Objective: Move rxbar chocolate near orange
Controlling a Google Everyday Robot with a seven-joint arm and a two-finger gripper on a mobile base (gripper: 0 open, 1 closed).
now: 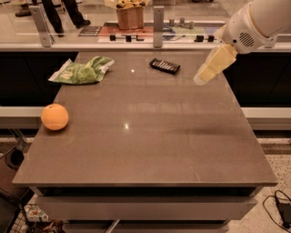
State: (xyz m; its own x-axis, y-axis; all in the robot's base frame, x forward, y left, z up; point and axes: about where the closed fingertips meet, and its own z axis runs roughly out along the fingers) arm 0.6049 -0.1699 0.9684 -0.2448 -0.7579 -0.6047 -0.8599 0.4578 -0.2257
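Note:
The rxbar chocolate (pixel 165 66) is a small flat black bar with pale lettering, lying near the far edge of the table, right of centre. The orange (pixel 54 117) sits at the table's left edge, well away from the bar. My gripper (pixel 200 80) hangs above the table's far right part, pale and pointing down-left, to the right of the bar and a little nearer the camera. It is not touching the bar.
A green wrinkly snack bag (pixel 82 71) lies at the far left of the brown table (pixel 150 150). A glass barrier and counter with a brown paper bag (pixel 129 13) stand behind the table. A cable lies on the floor at the right.

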